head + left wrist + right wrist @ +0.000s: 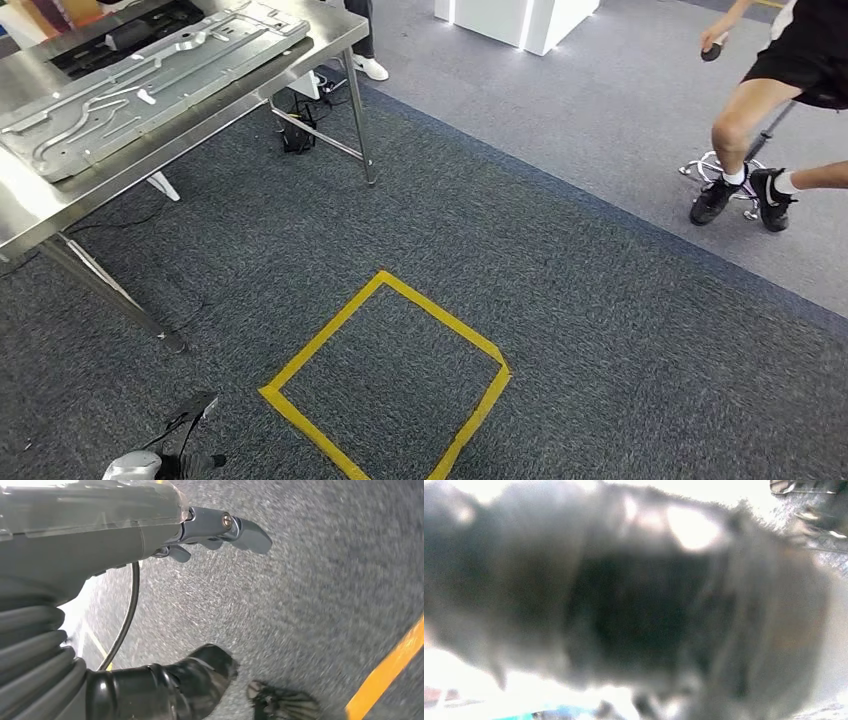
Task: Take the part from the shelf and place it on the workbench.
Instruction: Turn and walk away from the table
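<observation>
Steel table (330, 40) carries a stamped metal part (140, 85) lying flat, so placement looks done; the left hand (150, 535) hangs over carpet, fingers (240, 527) apart and empty, while the right hand's state I cannot tell.

Most of the worktop (40, 205) is taken up by a big stamped metal panel (140, 90), so there's only a bare strip of steel along the near edge and at the near corner to reach onto. Under it, the legs and crossbars (360, 110) plus some cables and a dark box (297, 130) clutter the space. The carpet (560, 300) in front is wide open, just a yellow tape square (385, 380) stuck flat on it. Off to the far right a person's legs (745, 130) and a chair base (715, 170) block that side. The left hand (215, 530) hangs over bare carpet with room all around it.
</observation>
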`<action>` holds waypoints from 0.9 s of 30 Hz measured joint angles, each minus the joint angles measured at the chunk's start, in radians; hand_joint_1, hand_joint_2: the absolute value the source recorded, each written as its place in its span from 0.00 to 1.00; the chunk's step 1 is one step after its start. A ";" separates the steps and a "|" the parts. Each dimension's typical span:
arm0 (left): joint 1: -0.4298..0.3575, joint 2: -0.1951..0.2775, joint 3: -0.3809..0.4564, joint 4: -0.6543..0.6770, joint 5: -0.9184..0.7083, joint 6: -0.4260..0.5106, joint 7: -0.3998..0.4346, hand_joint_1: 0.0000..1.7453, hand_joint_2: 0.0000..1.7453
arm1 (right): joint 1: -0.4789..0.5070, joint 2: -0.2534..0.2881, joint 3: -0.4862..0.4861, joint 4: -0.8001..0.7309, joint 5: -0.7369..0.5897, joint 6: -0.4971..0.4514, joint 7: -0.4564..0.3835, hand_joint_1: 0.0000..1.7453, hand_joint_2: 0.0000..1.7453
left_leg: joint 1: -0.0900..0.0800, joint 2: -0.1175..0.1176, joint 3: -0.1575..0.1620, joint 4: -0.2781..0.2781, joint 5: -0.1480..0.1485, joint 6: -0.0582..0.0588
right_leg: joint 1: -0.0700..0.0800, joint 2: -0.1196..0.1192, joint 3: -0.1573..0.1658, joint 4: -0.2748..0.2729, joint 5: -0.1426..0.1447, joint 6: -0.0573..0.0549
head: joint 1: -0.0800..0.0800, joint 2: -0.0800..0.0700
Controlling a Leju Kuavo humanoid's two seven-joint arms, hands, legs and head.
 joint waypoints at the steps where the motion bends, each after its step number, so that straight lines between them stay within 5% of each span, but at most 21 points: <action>1: 0.000 0.001 -0.002 0.002 0.005 -0.010 -0.004 0.00 0.00 | 0.000 0.000 -0.001 0.000 0.001 0.002 -0.002 0.00 0.00 | 0.002 0.010 -0.012 0.004 0.006 -0.005 | -0.008 -0.006 -0.007 0.052 -0.007 0.008 | 0.000 0.000; 3: -0.001 0.002 -0.007 0.004 0.016 -0.018 -0.006 0.00 0.00 | 0.000 0.000 -0.003 0.000 0.002 0.010 -0.004 0.00 0.00 | 0.010 0.026 -0.040 0.019 0.015 -0.015 | -0.025 -0.012 0.027 0.063 0.031 0.026 | 0.000 0.000; 4: -0.003 0.003 -0.010 0.006 0.021 -0.019 -0.006 0.00 0.00 | 0.000 0.000 -0.004 0.000 0.002 0.014 -0.005 0.00 0.00 | 0.014 0.031 -0.054 0.031 0.016 -0.022 | -0.033 -0.015 0.074 0.012 0.050 0.035 | 0.000 0.000; 6: -0.007 0.007 -0.015 0.007 0.029 -0.021 -0.005 0.00 0.00 | -0.001 0.001 -0.006 0.000 0.001 0.017 -0.006 0.00 0.00 | 0.019 0.037 -0.081 0.061 0.013 -0.038 | -0.038 -0.020 0.174 -0.118 0.038 0.045 | 0.001 0.000; 8: -0.010 0.011 -0.019 0.009 0.039 -0.029 -0.005 0.00 0.00 | -0.003 0.002 -0.007 0.000 0.001 0.017 -0.008 0.00 0.00 | 0.021 0.041 -0.096 0.085 0.010 -0.054 | -0.032 -0.019 0.211 -0.177 0.006 0.032 | 0.000 0.000; 10: -0.012 0.012 -0.020 0.012 0.052 -0.039 -0.007 0.00 0.00 | -0.001 0.002 -0.008 0.000 0.002 0.019 -0.011 0.00 0.00 | 0.026 0.040 -0.100 0.096 0.010 -0.067 | -0.027 -0.017 0.205 -0.178 0.006 0.008 | -0.001 0.000; 12: -0.009 0.013 -0.022 0.016 0.064 -0.048 -0.008 0.00 0.00 | -0.001 0.002 -0.009 0.000 0.005 0.021 -0.016 0.00 0.00 | 0.032 0.029 -0.121 0.138 -0.025 -0.076 | -0.023 -0.017 0.199 -0.181 0.015 -0.012 | -0.001 0.000; 15: -0.006 0.015 -0.022 0.021 0.076 -0.056 -0.012 0.00 0.00 | -0.002 0.002 -0.011 0.000 0.012 0.024 -0.022 0.00 0.00 | 0.034 0.011 -0.203 0.326 -0.130 -0.079 | -0.012 -0.016 0.184 -0.183 0.027 -0.030 | -0.002 0.000; 17: -0.003 0.016 -0.022 0.025 0.081 -0.063 -0.014 0.00 0.00 | 0.000 0.002 -0.012 0.000 0.016 0.027 -0.025 0.00 0.00 | 0.032 0.009 -0.227 0.393 -0.138 -0.074 | -0.003 -0.013 0.179 -0.181 0.029 -0.034 | -0.002 0.000; 18: -0.002 0.016 -0.022 0.027 0.083 -0.066 -0.014 0.00 0.00 | 0.000 0.002 -0.013 0.000 0.017 0.029 -0.025 0.00 0.00 | 0.030 0.008 -0.210 0.368 -0.112 -0.067 | 0.000 -0.011 0.179 -0.180 0.029 -0.035 | -0.002 0.000; 21: -0.001 0.022 -0.022 0.031 0.090 -0.073 -0.014 0.00 0.00 | -0.003 0.003 -0.014 0.000 0.020 0.032 -0.028 0.00 0.00 | 0.015 0.003 -0.106 0.169 -0.018 -0.037 | 0.006 -0.006 0.183 -0.181 0.029 -0.034 | 0.000 0.000; 24: -0.003 0.033 -0.023 0.034 0.094 -0.078 -0.011 0.00 0.00 | -0.007 0.007 -0.014 0.000 0.020 0.033 -0.029 0.00 0.00 | 0.003 0.002 -0.072 0.090 -0.007 -0.022 | 0.001 -0.004 0.179 -0.188 0.037 -0.022 | -0.002 0.000; 27: -0.004 0.036 -0.023 0.036 0.098 -0.082 -0.010 0.00 0.00 | -0.005 0.008 -0.014 0.000 0.023 0.033 -0.029 0.00 0.00 | 0.013 0.007 -0.053 0.041 0.013 -0.013 | 0.001 -0.006 0.169 -0.168 0.018 -0.009 | -0.005 0.000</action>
